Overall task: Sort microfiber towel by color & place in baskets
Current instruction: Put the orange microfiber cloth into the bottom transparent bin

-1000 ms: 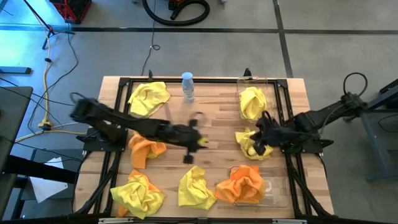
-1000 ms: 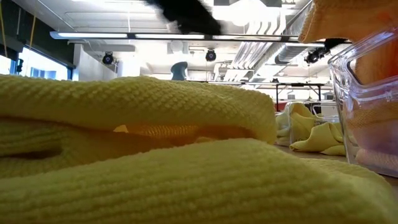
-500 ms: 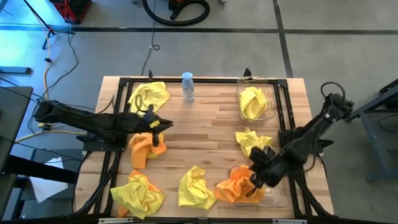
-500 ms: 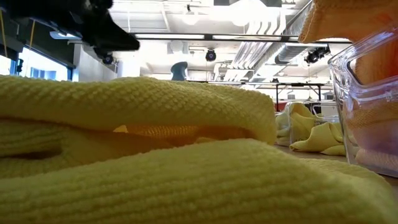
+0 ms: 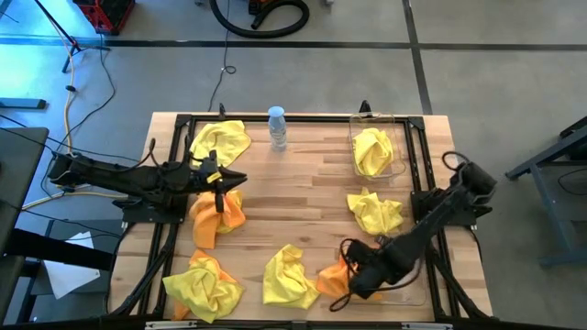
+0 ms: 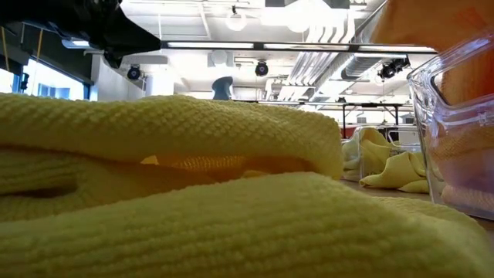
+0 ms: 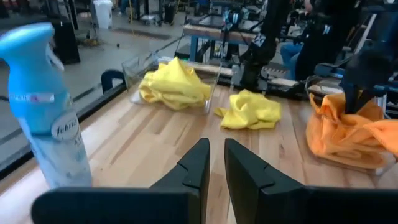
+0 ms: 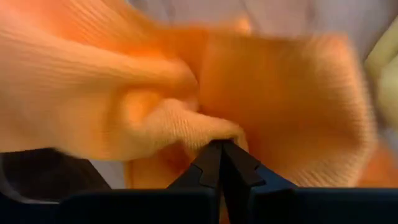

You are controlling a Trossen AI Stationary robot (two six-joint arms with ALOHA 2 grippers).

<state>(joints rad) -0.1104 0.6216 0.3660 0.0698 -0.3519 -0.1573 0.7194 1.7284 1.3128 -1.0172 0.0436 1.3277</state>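
The wooden table (image 5: 312,183) stands on a grey concrete floor (image 5: 303,78) marked by dark seams. Black cables (image 5: 261,16) lie coiled beyond it. Overhead, fluorescent strip lights (image 6: 301,46) and exposed ducts (image 6: 340,66) line the white ceiling.

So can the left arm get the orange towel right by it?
Probably yes. The left gripper hovers just above the orange towel, fingers nearly together and empty, with nothing lying between them.

One yellow towel (image 5: 372,151) is lying in the far basket (image 5: 396,147); an orange towel (image 5: 337,278) is bunching in the near basket (image 5: 415,286). Four yellow towels and another orange towel (image 5: 213,216) are lying crumpled around.
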